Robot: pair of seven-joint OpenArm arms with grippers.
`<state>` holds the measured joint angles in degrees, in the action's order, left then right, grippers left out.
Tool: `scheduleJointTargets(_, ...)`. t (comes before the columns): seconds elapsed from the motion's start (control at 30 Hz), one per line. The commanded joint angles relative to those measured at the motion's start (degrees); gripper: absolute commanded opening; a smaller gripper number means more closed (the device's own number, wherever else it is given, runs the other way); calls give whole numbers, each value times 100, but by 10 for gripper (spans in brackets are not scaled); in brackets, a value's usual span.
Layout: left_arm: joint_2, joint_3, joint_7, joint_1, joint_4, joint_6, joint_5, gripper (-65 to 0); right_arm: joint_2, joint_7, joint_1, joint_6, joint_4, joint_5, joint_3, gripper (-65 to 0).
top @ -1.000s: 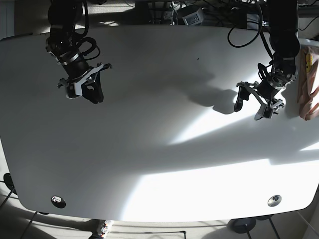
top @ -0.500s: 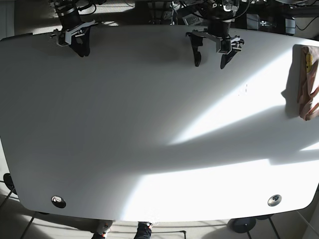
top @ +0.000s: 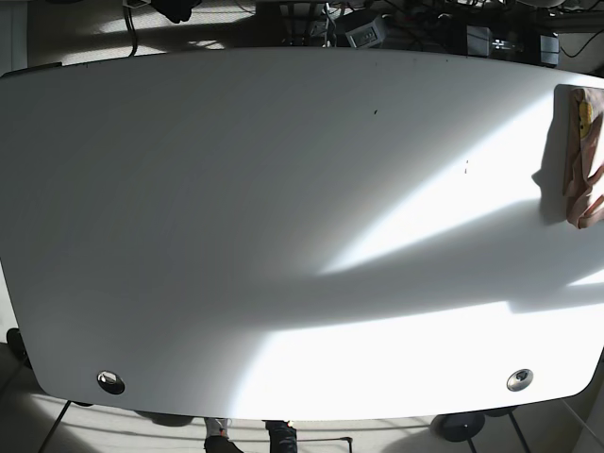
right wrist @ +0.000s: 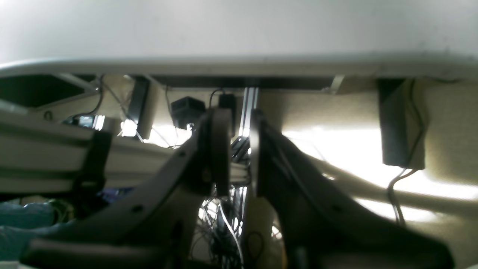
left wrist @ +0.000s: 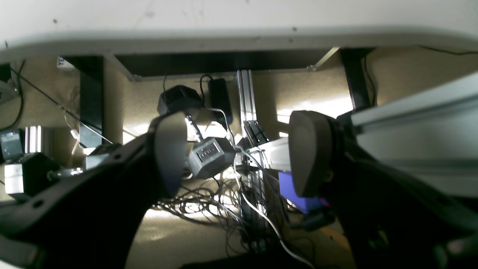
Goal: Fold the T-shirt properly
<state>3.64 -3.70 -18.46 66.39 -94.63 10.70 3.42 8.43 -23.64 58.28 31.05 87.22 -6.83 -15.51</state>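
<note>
The T-shirt (top: 583, 156) lies as a folded pinkish bundle at the right edge of the white table (top: 283, 236) in the base view, partly cut off by the frame. Neither gripper is near it. My left gripper (left wrist: 239, 153) is open and empty, and hangs beyond the table's far edge over the floor. My right gripper (right wrist: 239, 149) is shut with only a thin gap between its fingers. It holds nothing and is also beyond the far edge. In the base view only a dark bit of the right arm (top: 175, 9) shows at the top left.
Cables and power bricks (left wrist: 209, 157) lie on the floor behind the table. The table's far edge (right wrist: 239, 65) runs across both wrist views. Two round metal grommets (top: 110, 381) (top: 518, 379) sit near the table's front corners.
Both arms have pulled back from over the table past its far edge and only a bit of the right one still shows in the base view. The folded shirt has not moved.
</note>
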Motion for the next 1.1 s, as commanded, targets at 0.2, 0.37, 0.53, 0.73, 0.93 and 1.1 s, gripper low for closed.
scheduleJointTargets(0.2,-157,-30,-101,-103,1125,-2,5,-265,50,-164,313,3,-990,-69,-36,-566)
scheduleJointTargets(0.37,-386,-30,-93,-1123,2830,-2,-21,-265,349,-164,-382,-50,-2423,-69,720,-566)
scheduleJointTargets(0.53,-562,-47,-93,-2116,4368,-11,-30,-267,226,-164,-1367,-120,-3707,-42,852,-566)
scheduleJointTargets(0.73,-579,-539,-93,-3514,6593,-309,-30,-267,217,-164,-2659,-226,-5421,-33,852,-566)
scheduleJointTargets(0.93,-588,-539,-93,-4481,8096,-309,-30,-267,199,-164,-3389,-234,-6300,125,852,-566)
scheduleJointTargets(1.1,-588,-539,-66,-5035,8790,-318,-30,-267,164,-164,-3670,-780,-6441,802,852,-564)
